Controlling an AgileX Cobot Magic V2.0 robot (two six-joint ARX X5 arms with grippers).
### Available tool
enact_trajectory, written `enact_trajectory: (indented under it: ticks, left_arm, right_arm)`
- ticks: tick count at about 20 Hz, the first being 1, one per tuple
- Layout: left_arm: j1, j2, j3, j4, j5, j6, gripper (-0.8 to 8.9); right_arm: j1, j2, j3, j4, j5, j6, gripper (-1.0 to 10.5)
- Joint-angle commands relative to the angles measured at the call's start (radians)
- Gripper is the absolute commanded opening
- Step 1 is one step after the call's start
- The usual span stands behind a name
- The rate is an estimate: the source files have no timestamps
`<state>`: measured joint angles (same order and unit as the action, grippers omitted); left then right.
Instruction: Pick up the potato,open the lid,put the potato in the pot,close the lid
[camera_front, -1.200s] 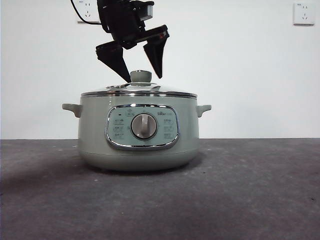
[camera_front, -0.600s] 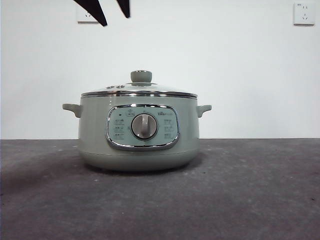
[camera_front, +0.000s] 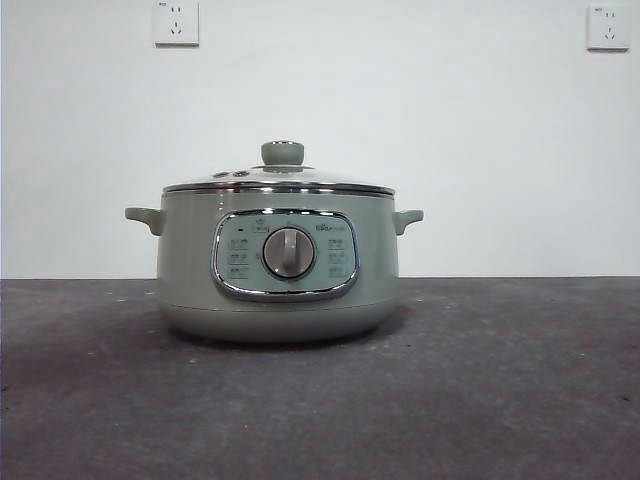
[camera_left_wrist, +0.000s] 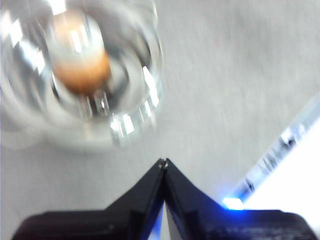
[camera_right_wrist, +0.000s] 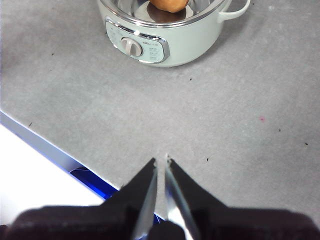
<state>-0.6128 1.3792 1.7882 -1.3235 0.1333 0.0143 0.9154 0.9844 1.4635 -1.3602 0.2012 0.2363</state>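
Note:
The pale green pot (camera_front: 280, 290) stands in the middle of the table with the glass lid (camera_front: 330, 182) resting on it, green knob (camera_front: 283, 152) on top. The orange-brown potato (camera_left_wrist: 82, 70) lies inside the pot and shows through the lid (camera_left_wrist: 135, 90) in the blurred left wrist view. It also shows at the edge of the right wrist view (camera_right_wrist: 167, 4). My left gripper (camera_left_wrist: 164, 161) is shut and empty, high above the table beside the pot. My right gripper (camera_right_wrist: 161, 160) is shut and empty, well in front of the pot (camera_right_wrist: 190, 47). Neither gripper shows in the front view.
The table's front edge (camera_right_wrist: 45, 145) runs close under my right gripper. Two wall sockets (camera_front: 176, 22) sit high on the white wall behind the pot. Dark grey tabletop (camera_front: 500, 380) lies around the pot.
The open gripper that hung just above the lid knob has risen out of the top of the front view. The lid and pot have not moved.

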Motion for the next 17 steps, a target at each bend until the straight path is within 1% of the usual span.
enact_trajectory:
  ticks: [1, 2, 5, 7, 8, 9, 10, 13, 14, 17]
  left_arm:
    - [-0.013, -0.109, -0.145, 0.0, -0.002, -0.054, -0.03]
    - [-0.013, -0.151, -0.174, 0.0, -0.01, -0.076, -0.05]
    - [-0.013, -0.225, -0.175, 0.0, -0.029, -0.076, -0.03]
    - [-0.009, -0.258, -0.175, 0.0, -0.04, 0.002, -0.04]
    - [-0.002, -0.279, -0.175, 0.0, -0.089, 0.035, -0.04]
    - [0.005, -0.297, -0.175, 0.0, -0.158, 0.055, -0.04]
    - [0.013, -0.316, -0.177, 0.0, -0.205, 0.058, -0.04]
    - [0.039, -0.372, -0.195, 0.0, -0.219, 0.057, -0.04]
    - [0.053, -0.392, -0.209, 0.0, -0.241, 0.054, -0.04]
    - [0.101, -0.472, -0.312, 0.008, -0.325, 0.016, -0.04]
  right_arm:
    - [0.002, 0.0, -0.01, -0.02, 0.001, 0.006, 0.3]
    - [0.002, 0.0, -0.01, -0.02, 0.001, 0.006, 0.3]
    - [0.002, 0.0, -0.01, -0.02, 0.001, 0.006, 0.3]
    - [0.002, 0.0, -0.01, -0.02, 0.001, 0.006, 0.3]
    - [0.002, 0.0, -0.01, -0.02, 0.001, 0.006, 0.3]
    - [0.002, 0.0, -0.01, -0.02, 0.001, 0.006, 0.3]
    - [0.002, 0.0, -0.01, -0.02, 0.001, 0.007, 0.3]
    - [0.002, 0.0, -0.01, -0.02, 0.001, 0.006, 0.3]
    - [0.002, 0.0, -0.01, -0.02, 0.001, 0.006, 0.3]
    - [0.002, 0.0, -0.01, -0.02, 0.001, 0.007, 0.3]
